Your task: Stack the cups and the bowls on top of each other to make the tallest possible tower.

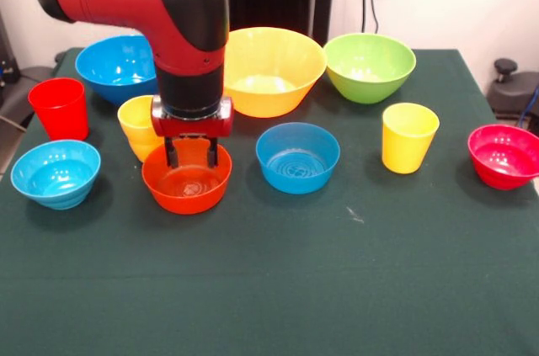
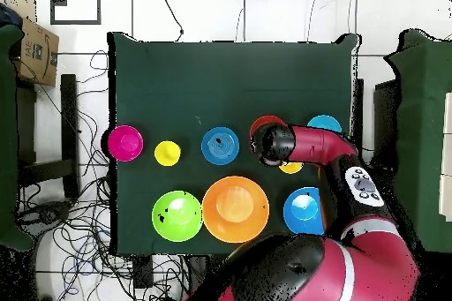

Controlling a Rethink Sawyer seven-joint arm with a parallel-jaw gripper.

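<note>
Your hand (image 1: 191, 154) hangs spread over the orange-red bowl (image 1: 186, 181), fingertips dipping inside its far rim. A yellow-orange cup (image 1: 139, 125) sits just behind it.

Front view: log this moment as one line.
claw: open, fingers inside orange-red bowl | held: nothing | yellow cup: just behind bowl | tower: not started, bowls and cups all separate on table

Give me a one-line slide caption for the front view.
Gripper lowered over the orange-red bowl; cups and bowls all unstacked on the table.
</note>
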